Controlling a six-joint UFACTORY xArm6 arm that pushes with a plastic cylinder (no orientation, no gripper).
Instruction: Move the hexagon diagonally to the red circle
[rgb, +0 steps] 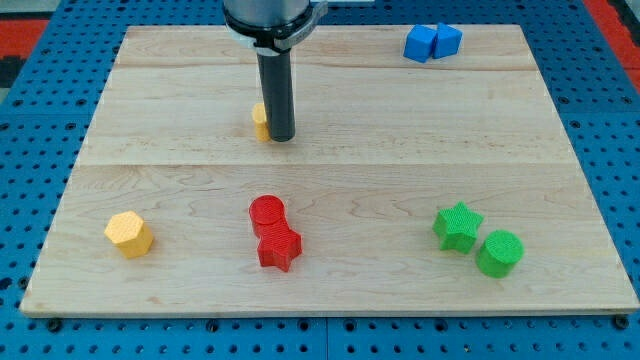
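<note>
A yellow hexagon (129, 234) lies near the view's lower left of the wooden board (330, 170). A red circle (267, 212) sits near the bottom middle, touching a red star (279, 246) just below it. My tip (281, 137) is at the upper middle of the board, far above and to the right of the hexagon. It stands against a small yellow block (260, 121), which the rod mostly hides; its shape cannot be made out.
Two blue blocks (432, 42) touch each other at the view's top right. A green star (458, 226) and a green circle (499, 253) sit together at the lower right. A blue pegboard surrounds the board.
</note>
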